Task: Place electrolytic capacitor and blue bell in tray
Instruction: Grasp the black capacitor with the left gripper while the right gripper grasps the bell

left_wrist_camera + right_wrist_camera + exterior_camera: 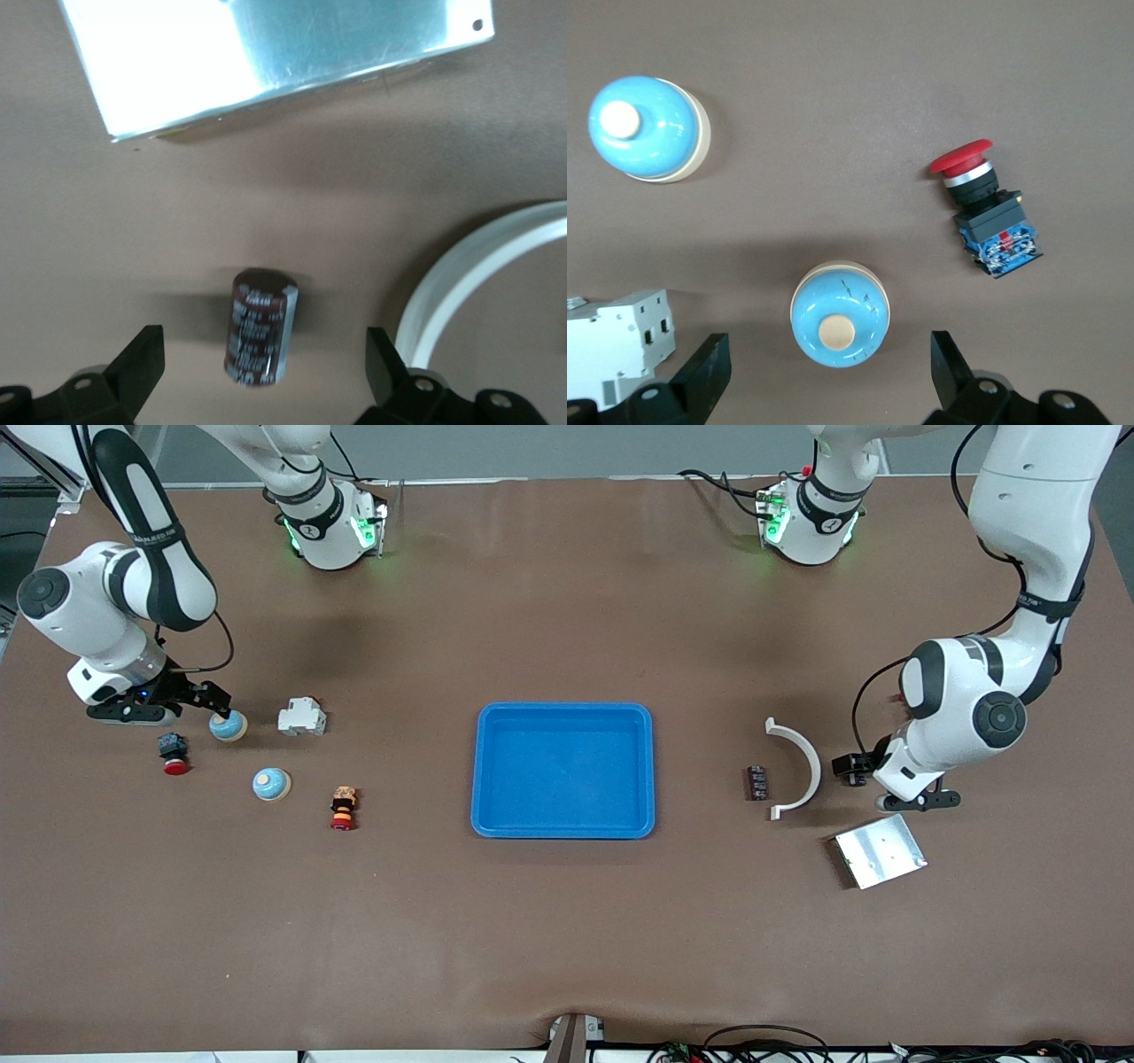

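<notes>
Tray [564, 825] holds neither capacitor [259, 328] nor bell [839, 313].

— Where do I have the arms?

— My left arm's black two-finger gripper [264, 367] hangs low with its fingers spread wide. My right arm's black two-finger gripper [830, 370] also hangs low, fingers parted.

Tray [564, 713] mid-table; toward right arm's end two bells [229, 726] [271, 784], breaker [302, 717], push button [174, 755] and stacked button [343, 808], one bell nearer the front camera; toward left arm's end capacitor [756, 782] just beside curved bracket [800, 766], metal plate [880, 851] nearer the camera.
</notes>
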### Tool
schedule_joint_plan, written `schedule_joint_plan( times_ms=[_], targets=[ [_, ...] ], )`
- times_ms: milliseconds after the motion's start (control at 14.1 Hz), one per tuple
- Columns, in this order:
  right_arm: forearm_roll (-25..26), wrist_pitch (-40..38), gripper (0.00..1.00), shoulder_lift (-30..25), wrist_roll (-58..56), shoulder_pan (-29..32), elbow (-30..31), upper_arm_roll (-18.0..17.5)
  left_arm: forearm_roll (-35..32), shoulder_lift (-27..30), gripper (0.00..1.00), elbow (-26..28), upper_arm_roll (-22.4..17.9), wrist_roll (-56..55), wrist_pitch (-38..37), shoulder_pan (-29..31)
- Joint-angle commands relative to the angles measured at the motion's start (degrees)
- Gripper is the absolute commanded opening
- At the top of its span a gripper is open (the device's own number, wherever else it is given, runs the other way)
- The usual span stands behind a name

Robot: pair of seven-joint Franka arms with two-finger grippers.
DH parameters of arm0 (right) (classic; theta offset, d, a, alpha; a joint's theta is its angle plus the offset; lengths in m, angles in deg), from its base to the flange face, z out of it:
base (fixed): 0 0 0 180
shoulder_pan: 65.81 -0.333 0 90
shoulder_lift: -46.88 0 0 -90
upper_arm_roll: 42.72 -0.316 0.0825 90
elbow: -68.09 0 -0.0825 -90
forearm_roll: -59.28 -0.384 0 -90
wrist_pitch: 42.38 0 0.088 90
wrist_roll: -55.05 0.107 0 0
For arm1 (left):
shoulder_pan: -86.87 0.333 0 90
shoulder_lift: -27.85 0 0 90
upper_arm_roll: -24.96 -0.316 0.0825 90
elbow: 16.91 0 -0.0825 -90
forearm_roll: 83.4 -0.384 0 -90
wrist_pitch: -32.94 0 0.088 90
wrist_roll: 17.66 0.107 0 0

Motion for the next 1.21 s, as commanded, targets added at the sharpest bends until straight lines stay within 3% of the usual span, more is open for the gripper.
schedule_joint_plan(
  times_ms=[0,284,356,427,569,782,1138],
  targets=[
    [0.3,2.8,1.00,1.8,-0.8,1.1,0.2,-0.9,-0.5,-2.0,1.00,-0.5,0.2,0.8,2.3,0.0],
    [0.3,5.2,1.00,4.1,-0.7,1.1,0.2,-0.9,-0.6,-2.0,1.00,-0.5,0.2,0.8,2.3,0.1],
    [0.3,5.8,1.00,4.6,-0.7,1.1,0.2,-0.9,-0.6,-1.9,0.86,-0.5,0.2,1.0,2.3,0.1],
    [0.3,6.9,1.00,5.4,-0.7,1.1,0.2,-0.9,-0.6,-1.9,0.62,-0.5,0.2,1.7,2.3,0.2],
    [0.3,9.2,1.00,7.2,-0.7,1.1,0.2,-0.9,-0.6,-1.8,0.33,-0.5,0.2,2.3,2.3,0.2],
    [0.3,10.9,1.00,9.1,-0.6,1.1,0.2,-1.0,-0.5,-1.5,0.02,-0.5,0.2,2.4,2.3,0.3],
    [0.0,12.0,1.00,10.9,-0.4,1.1,0.2,-1.0,-0.5,0.4,0.00,-0.5,0.3,1.4,1.6,0.2]
  ],
)
